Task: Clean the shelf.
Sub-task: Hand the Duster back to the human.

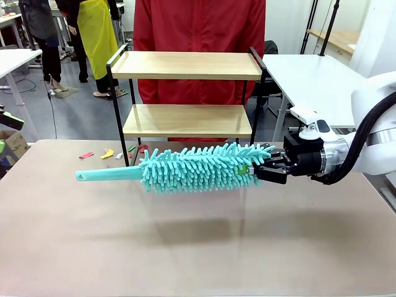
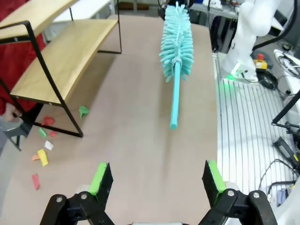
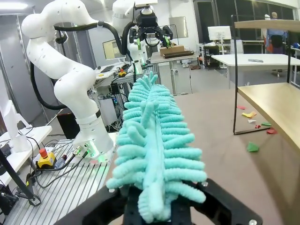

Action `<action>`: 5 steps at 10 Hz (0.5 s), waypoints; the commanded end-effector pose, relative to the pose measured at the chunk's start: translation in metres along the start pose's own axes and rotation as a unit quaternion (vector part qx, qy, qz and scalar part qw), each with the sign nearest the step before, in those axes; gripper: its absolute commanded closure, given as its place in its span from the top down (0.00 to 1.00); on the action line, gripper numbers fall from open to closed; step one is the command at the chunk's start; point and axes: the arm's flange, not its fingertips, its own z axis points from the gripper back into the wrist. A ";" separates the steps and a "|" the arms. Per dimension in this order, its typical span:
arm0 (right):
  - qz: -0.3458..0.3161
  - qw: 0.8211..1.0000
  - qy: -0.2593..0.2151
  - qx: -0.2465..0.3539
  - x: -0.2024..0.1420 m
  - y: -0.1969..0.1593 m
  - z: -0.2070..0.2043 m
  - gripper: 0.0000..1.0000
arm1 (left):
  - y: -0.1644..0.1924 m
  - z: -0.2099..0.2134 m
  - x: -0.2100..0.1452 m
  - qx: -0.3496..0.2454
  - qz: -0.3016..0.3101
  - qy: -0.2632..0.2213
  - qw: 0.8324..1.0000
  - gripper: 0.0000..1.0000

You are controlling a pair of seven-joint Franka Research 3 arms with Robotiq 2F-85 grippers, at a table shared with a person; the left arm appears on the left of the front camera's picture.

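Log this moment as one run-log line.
right gripper: shut on duster, head end, held level above table | left gripper: open, empty | shelf: untouched | scraps: on table

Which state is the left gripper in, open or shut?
Open: the left gripper has its green pads far apart, nothing between them.

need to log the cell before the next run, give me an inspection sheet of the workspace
surface: brown table, bare in front of the arms
job's things: shelf at the far edge, both boards bare; teal duster held level above the table
clutter: coloured scraps on the table by the shelf's foot
grippers: right claw shut on the duster's fluffy end, handle pointing to the robot's left; left claw open, holding nothing
cables: loose cables on the slatted base beside the table
surroundings: person in red behind the shelf; white tables beyond
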 end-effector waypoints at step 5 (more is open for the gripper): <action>0.043 0.982 -0.165 -0.075 0.076 0.033 0.053 0.16 | -0.003 0.000 0.005 -0.002 -0.007 -0.003 1.000 1.00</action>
